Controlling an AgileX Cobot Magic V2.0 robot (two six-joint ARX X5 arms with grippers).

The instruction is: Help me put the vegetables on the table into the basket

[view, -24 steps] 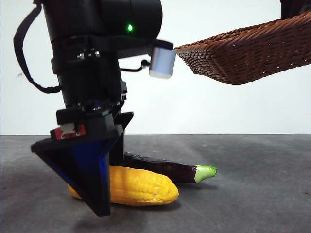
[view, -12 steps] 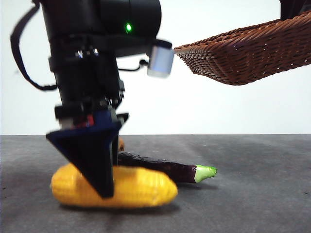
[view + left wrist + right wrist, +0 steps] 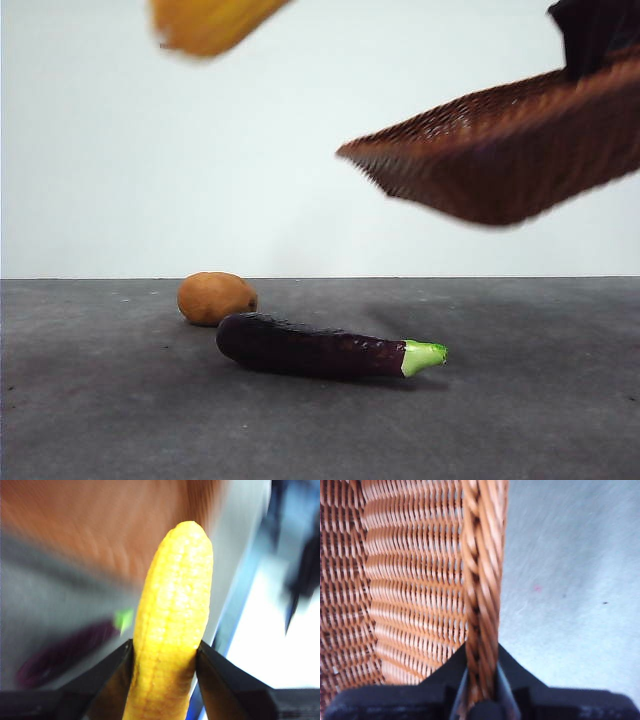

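My left gripper (image 3: 164,655) is shut on the yellow corn cob (image 3: 172,625) and holds it high in the air; only its blurred tip (image 3: 205,24) shows at the top of the front view. My right gripper (image 3: 482,677) is shut on the braided rim of the wicker basket (image 3: 415,575) and holds the basket (image 3: 510,160) tilted above the table at the right. The dark-purple eggplant (image 3: 310,348) with its green stem end lies on the table (image 3: 520,400). The brown potato (image 3: 215,297) sits just behind it.
A plain white wall stands behind the table. The left wrist view is blurred; it shows the eggplant (image 3: 60,652) and the basket's weave (image 3: 110,525) below the corn.
My left gripper has closed on the corn and lifted it off the table, up out of the front view. The potato is now uncovered. The basket has shifted slightly lower and leftward.
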